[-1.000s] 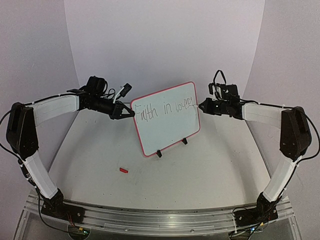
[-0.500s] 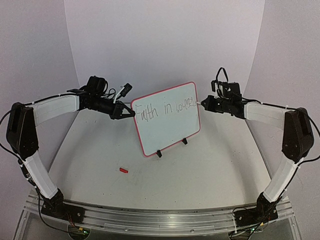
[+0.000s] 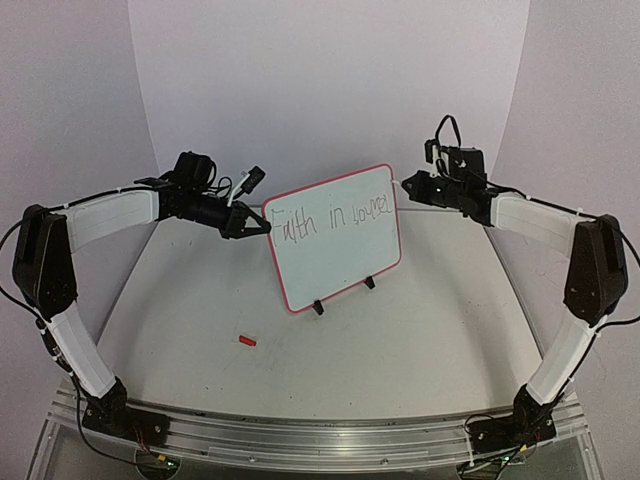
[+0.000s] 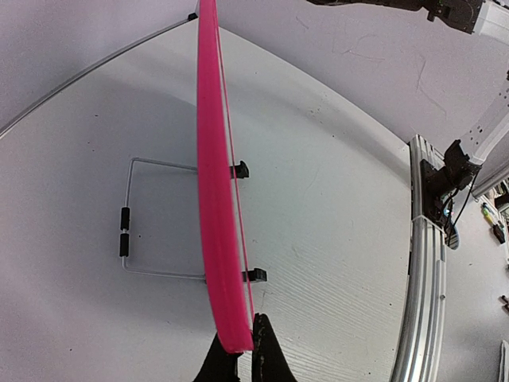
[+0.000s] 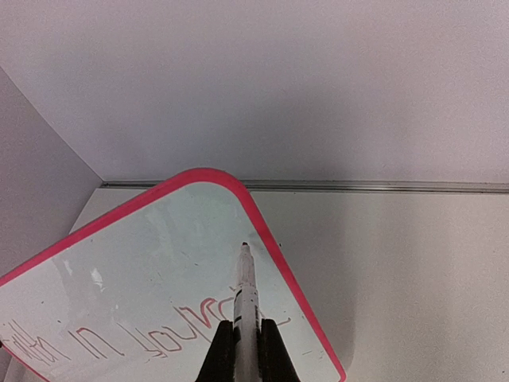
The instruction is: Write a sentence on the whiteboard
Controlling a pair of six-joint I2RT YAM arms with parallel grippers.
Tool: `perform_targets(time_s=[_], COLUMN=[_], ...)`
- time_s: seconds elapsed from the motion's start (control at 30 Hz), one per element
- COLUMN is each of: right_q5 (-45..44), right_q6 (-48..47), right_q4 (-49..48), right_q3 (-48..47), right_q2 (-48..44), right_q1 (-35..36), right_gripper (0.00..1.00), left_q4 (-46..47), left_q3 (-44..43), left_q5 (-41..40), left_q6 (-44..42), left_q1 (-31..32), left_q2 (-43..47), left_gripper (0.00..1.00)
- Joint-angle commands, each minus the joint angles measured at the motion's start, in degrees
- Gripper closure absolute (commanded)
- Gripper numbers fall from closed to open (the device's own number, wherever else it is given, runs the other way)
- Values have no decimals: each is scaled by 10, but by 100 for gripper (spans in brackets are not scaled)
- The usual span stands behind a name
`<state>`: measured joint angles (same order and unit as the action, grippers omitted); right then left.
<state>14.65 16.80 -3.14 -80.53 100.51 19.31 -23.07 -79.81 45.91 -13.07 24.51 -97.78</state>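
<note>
Station check, as I see it from the console. The whiteboard (image 3: 335,240) stands upright on its two black clip feet (image 3: 343,295) near the middle of the table (image 3: 420,350), tilted so its left side sits lower than its right.

The left gripper (image 3: 265,227) is pinched on the pink rim at the board's upper left corner. In the left wrist view its fingers (image 4: 269,360) close on either side of the rim, with the board seen edge-on.

The right gripper (image 3: 405,184) sits just beside the board's upper right corner, clamped on a thin marker (image 5: 247,286). The marker tip lies over the white surface inside that corner. I cannot tell from the wrist view whether it touches.

The sentence (image 3: 330,217) runs as one line across the upper part of the board: "Faith in", then a further word too small to read with certainty.

A small red piece (image 3: 246,341) lies on the table, well apart from the board, toward the left arm.
</note>
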Motion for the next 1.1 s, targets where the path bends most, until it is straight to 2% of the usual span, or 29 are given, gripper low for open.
perform_targets(time_s=[0.0, 0.57, 1.07], right_q5=[7, 37, -8], right_q6=[-4, -13, -6], right_q4=[-17, -17, -13], right_q3=[-35, -1, 55], right_q2=[22, 17, 9], right_q1=[0, 1, 1], right_gripper=[100, 100, 100], left_q4=[-57, -57, -57], left_q3=[0, 0, 1], left_q5=[-5, -3, -5], left_q6=[-22, -21, -21], left_q1=[17, 17, 17], left_q2=[-11, -12, -6], left_gripper=[100, 100, 100])
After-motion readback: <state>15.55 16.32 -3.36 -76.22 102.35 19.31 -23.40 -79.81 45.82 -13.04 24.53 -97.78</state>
